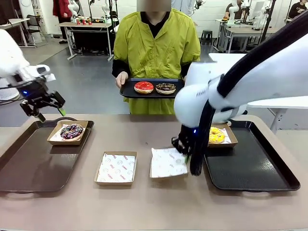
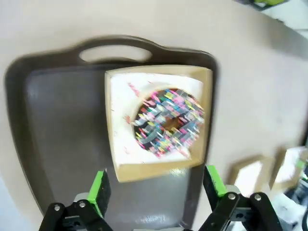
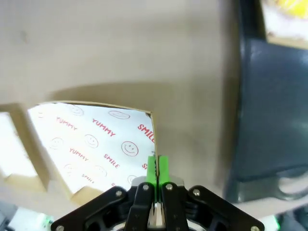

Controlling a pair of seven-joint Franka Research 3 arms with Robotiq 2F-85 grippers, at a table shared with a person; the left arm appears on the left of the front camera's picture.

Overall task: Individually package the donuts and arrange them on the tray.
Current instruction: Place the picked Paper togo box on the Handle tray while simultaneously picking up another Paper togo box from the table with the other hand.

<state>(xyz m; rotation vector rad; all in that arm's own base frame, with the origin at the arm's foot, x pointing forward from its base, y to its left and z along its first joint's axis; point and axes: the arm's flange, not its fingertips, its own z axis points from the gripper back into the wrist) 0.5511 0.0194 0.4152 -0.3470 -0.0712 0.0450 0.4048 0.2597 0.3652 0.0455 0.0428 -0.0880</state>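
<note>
We see a wide tan table (image 1: 154,211) spanning the front view, with a person in a yellow-green coat (image 1: 156,48) standing at its far side. Two dark rectangular plastic trays lie on the table: the left tray (image 1: 24,168) on the robot's left and the right tray (image 1: 255,173) on its right. The person holds a smaller black serving tray (image 1: 129,91) at waist height, clear of the table. We count four shallow square cardboard boxes lined with white printed paper. The first box (image 1: 54,138) sits at the far end of the left tray. The second box (image 1: 115,168) lies on the table between the trays and the third box is raised off the table beside it, their lining bare. The fourth box (image 1: 232,139) sits in the far left corner of the right tray. The purple-dark donut with pale sprinkles (image 1: 71,131) lies in the first box and the yellow sprinkled donut (image 1: 216,135) in the fourth. The glossy red donut (image 1: 143,87) lies beside the dark chocolate donut (image 1: 165,88) on the serving tray. The left gripper (image 1: 48,111) hangs above the far end of the left tray, over the first box, its jaws spread wide with nothing between them. The right gripper (image 1: 185,147) is at the right edge of the third box with its green pads pressed together; cardboard is pinched between them.
</note>
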